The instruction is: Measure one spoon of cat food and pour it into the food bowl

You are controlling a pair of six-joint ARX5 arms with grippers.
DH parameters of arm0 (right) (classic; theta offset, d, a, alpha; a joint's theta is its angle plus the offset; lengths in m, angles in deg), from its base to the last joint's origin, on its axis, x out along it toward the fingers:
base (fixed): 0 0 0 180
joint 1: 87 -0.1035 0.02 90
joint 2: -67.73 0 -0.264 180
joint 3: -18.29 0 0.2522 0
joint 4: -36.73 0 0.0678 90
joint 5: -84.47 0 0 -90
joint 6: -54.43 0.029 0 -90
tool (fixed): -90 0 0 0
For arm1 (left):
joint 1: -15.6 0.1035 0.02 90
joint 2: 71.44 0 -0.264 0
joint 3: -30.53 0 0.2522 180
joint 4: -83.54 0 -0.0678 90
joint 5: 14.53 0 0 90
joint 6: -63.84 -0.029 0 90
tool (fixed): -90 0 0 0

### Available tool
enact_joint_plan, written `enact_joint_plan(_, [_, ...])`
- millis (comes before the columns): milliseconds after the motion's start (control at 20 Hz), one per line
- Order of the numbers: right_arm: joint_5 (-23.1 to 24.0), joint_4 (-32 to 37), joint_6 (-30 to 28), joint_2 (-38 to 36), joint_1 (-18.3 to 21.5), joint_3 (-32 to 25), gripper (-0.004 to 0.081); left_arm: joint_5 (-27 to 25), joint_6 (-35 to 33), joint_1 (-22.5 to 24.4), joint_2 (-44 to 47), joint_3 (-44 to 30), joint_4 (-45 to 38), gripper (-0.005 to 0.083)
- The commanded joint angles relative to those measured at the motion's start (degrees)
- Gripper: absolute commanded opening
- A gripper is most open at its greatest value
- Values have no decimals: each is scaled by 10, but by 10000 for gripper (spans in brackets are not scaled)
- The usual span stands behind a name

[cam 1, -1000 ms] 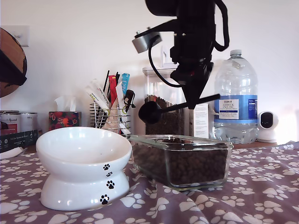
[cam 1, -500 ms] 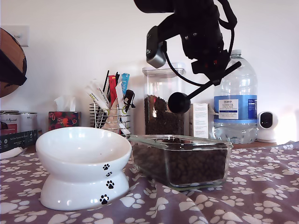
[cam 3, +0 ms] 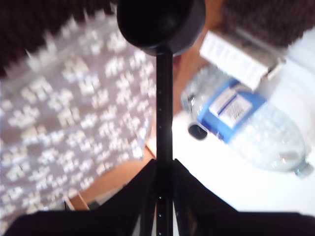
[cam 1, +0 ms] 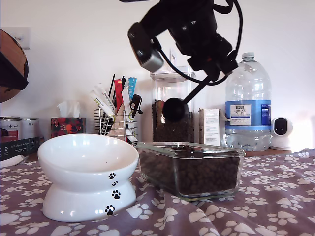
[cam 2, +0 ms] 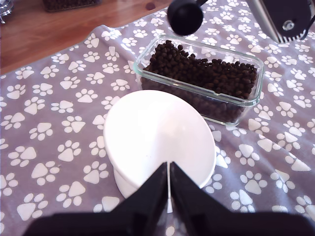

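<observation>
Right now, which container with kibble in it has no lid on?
The clear rectangular glass dish beside the white food bowl is open-topped and heaped with kibble. The tall canister behind it has its lid on.

The second wrist view is motion-blurred. The spoon (cam 3: 161, 29) cup's top is cut off there, its contents indiscernible. The arm (cam 1: 187, 24) runs off the exterior view's top.
</observation>
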Motion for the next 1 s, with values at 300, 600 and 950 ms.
enact_joint_plan(300, [71,35,-19,97,2,-8,-13,2,2,1,-3,5,-4,-19])
enact_joint_plan(600, [90,52,-32,122,7,-8,-13,2,2,1,-3,5,-4,-19])
enact_joint_plan(950, [86,58,-40,136,9,-33,-13,2,2,1,-3,5,-4,-19])
